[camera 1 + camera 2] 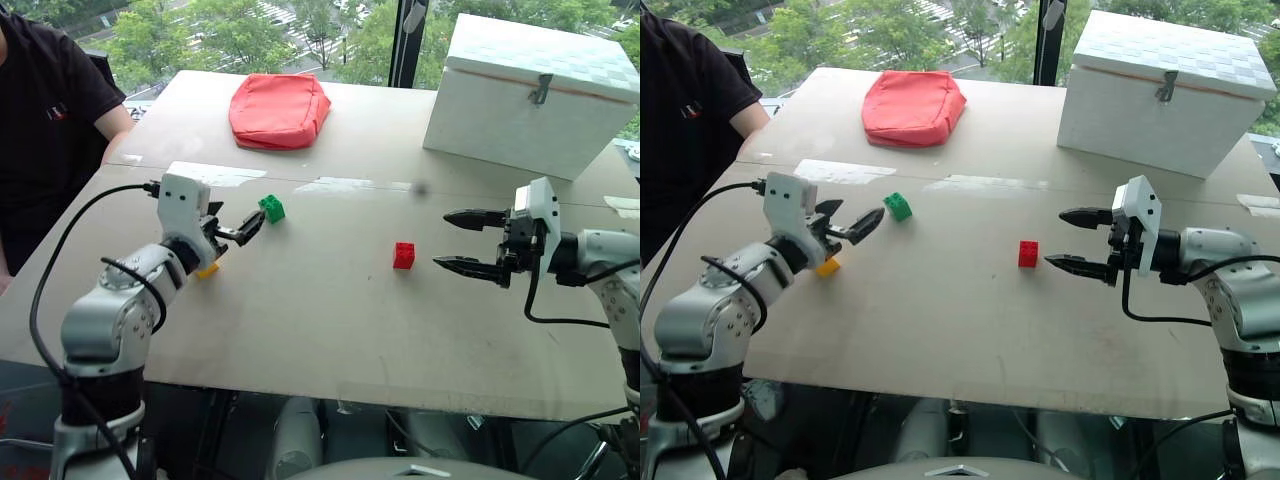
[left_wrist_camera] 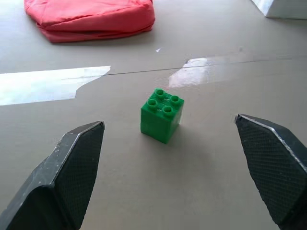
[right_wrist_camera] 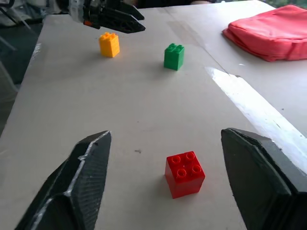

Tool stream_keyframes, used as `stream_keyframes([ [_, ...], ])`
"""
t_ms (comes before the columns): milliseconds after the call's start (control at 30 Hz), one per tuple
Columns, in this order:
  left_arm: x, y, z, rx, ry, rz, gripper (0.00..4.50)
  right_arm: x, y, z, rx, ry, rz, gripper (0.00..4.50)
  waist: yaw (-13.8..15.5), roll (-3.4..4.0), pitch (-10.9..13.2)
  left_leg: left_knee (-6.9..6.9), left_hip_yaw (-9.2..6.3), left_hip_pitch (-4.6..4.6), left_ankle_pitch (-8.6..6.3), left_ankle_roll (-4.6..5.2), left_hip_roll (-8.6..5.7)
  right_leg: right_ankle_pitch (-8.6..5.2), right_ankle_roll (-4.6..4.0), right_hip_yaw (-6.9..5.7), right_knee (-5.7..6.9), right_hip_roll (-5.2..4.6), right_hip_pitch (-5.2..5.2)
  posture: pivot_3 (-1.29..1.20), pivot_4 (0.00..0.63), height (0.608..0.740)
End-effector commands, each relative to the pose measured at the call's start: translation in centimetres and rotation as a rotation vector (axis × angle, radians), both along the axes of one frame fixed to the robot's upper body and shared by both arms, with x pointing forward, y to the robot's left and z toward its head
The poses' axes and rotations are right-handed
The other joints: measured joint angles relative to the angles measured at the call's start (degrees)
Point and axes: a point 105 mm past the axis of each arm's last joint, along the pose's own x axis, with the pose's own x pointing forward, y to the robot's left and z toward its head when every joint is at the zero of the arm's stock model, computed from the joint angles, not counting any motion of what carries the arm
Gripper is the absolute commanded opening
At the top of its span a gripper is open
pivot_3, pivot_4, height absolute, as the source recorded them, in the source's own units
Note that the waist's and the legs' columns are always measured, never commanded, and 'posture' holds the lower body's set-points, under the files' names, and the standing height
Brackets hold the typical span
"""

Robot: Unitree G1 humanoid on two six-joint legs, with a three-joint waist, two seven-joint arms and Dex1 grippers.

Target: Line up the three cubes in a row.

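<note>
The green cube (image 1: 271, 208) stands on the table's left half, just ahead of my open left gripper (image 1: 240, 222). In the left wrist view the green cube (image 2: 162, 115) sits a little beyond the two spread fingers (image 2: 72, 177), untouched. The yellow cube (image 1: 208, 269) lies beneath my left hand, partly hidden by it. The red cube (image 1: 404, 256) rests alone near the table's middle. My right gripper (image 1: 440, 238) hovers to its right, open and empty, with the red cube (image 3: 184, 174) lying apart ahead of its fingers.
A large red pouch (image 1: 279, 108) lies at the back of the table (image 1: 330, 330), and a big white box (image 1: 530, 95) stands at the back right. A person in a black shirt (image 1: 50, 110) sits at the left edge.
</note>
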Motion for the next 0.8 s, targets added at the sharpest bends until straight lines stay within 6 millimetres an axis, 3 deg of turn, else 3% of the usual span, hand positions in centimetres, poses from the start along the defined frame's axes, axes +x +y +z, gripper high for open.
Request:
stream_keyframes([
  [33, 1.3, -0.4, 0.5, 0.032, 0.024, -0.067, 4.50, -1.9, 0.5, 1.3, 0.012, -0.044, -0.005, 4.46, 0.0, -0.01, 0.0, 0.00, 0.01, -0.02, 0.00, 0.00, -0.01, 0.00, 0.01, -0.01, 0.00, 0.00, 0.00, 0.00, 0.150, 0.740],
  [167, 2.4, -1.1, 0.1, 0.087, 0.069, -0.189, 4.50, -3.0, 0.7, 1.5, -0.010, -0.086, -0.030, 4.46, -0.2, -0.01, 0.0, -0.03, 0.01, -0.03, 0.00, 0.00, -0.01, 0.01, 0.03, -0.01, -0.02, 0.03, -0.03, 0.00, 0.150, 0.740],
  [300, 4.8, -0.7, -0.3, 0.152, 0.088, -0.235, 4.50, -3.5, 0.9, 2.1, -0.006, -0.121, -0.072, 4.46, 0.1, -0.02, 0.0, -0.02, -0.05, -0.06, 0.00, 0.00, -0.01, 0.00, 0.03, -0.06, -0.01, 0.05, -0.03, 0.00, 0.150, 0.740],
  [500, 6.7, -0.5, -1.7, 0.228, 0.158, -0.345, 4.50, -4.5, 0.9, 2.6, -0.003, -0.146, -0.117, 4.46, 0.3, -0.04, 0.0, 0.11, -0.12, -0.25, -0.01, 0.02, -0.02, 0.00, 0.02, -0.12, -0.04, 0.04, -0.09, 0.00, 0.150, 0.740],
  [600, 7.4, -0.5, -2.3, 0.259, 0.169, -0.384, 3.60, -5.0, 0.5, 2.5, 0.003, -0.145, -0.150, 4.50, 0.3, -0.04, 0.0, 0.47, -0.55, -0.80, -0.01, 0.03, -0.02, 0.01, 0.04, -0.43, -0.02, 0.10, -0.27, 0.00, 0.150, 0.740],
  [667, 7.6, -0.6, -2.6, 0.279, 0.178, -0.410, 2.75, -5.4, 0.2, 2.4, -0.001, -0.141, -0.170, 4.50, 0.5, -0.05, 0.0, 0.55, -0.67, -0.92, -0.02, 0.05, -0.02, 0.01, 0.04, -0.54, -0.03, 0.10, -0.26, 0.00, 0.150, 0.740],
  [700, 7.6, -0.7, -2.6, 0.295, 0.174, -0.428, 2.03, -5.5, 0.1, 2.4, 0.001, -0.141, -0.180, 4.50, 0.5, -0.05, 0.0, 0.61, -0.75, -0.99, -0.03, 0.07, -0.02, 0.01, 0.04, -0.60, -0.04, 0.10, -0.26, 0.00, 0.150, 0.740],
  [767, 7.6, -0.9, -2.7, 0.319, 0.170, -0.461, 1.39, -5.7, -0.1, 2.4, 0.002, -0.141, -0.197, 4.50, 0.7, -0.05, 0.0, 0.67, -0.81, -1.03, -0.03, 0.07, -0.02, 0.01, 0.05, -0.62, -0.02, 0.11, -0.25, 0.00, 0.150, 0.740],
  [800, 7.5, -1.1, -2.5, 0.329, 0.162, -0.488, 1.29, -5.8, -0.2, 2.3, -0.002, -0.140, -0.204, 4.50, 0.9, -0.05, 0.0, 0.70, -0.86, -1.04, -0.03, 0.07, -0.02, 0.01, 0.05, -0.68, -0.01, 0.11, -0.23, 0.00, 0.150, 0.740],
])
